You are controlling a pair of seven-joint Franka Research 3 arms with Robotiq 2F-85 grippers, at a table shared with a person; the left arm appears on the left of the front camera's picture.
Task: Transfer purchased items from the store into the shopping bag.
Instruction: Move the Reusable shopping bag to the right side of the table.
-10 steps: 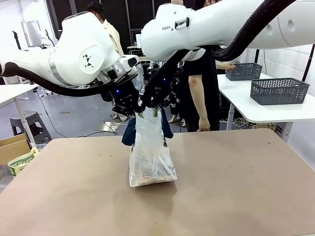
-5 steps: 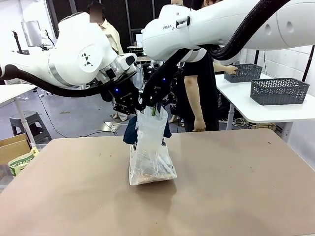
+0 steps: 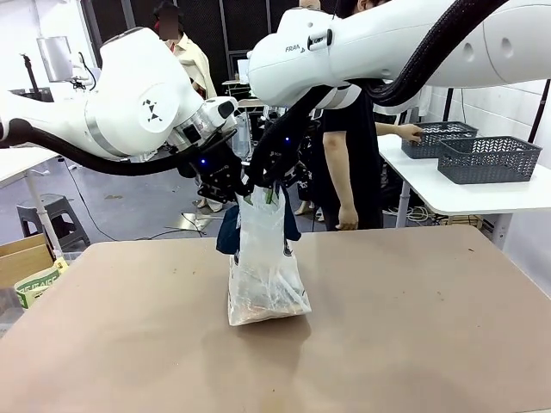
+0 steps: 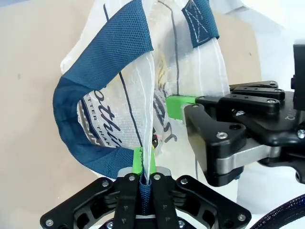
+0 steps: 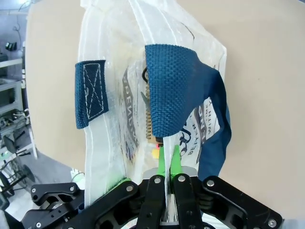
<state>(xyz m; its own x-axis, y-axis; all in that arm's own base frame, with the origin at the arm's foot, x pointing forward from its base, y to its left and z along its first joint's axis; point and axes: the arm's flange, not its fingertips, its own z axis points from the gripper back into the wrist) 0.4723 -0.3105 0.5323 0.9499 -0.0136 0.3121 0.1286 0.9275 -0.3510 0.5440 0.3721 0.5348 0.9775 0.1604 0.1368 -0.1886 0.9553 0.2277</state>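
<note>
Mid-frame, the crinkly translucent shopping bag (image 3: 263, 275) stands on the matte tan tabletop (image 3: 413, 327). The jaws of the left gripper (image 4: 143, 164) and right gripper (image 5: 169, 157) each pinch its thin top edge beside the woven navy straps (image 5: 174, 86).

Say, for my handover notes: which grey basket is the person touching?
The farther basket, left of the nearer basket; a hand rests on its left end.

We find the shopping bag (image 3: 263, 267) upright at the middle of the table (image 3: 413, 327), with items (image 3: 263, 303) in its bottom. The left gripper (image 3: 234, 185) meets its top from the left, the right gripper (image 3: 269, 188) from the right. A person (image 3: 349, 163) stands behind the table, and a basket (image 3: 488, 159) sits on a side table (image 3: 448, 196) at far right.
</note>
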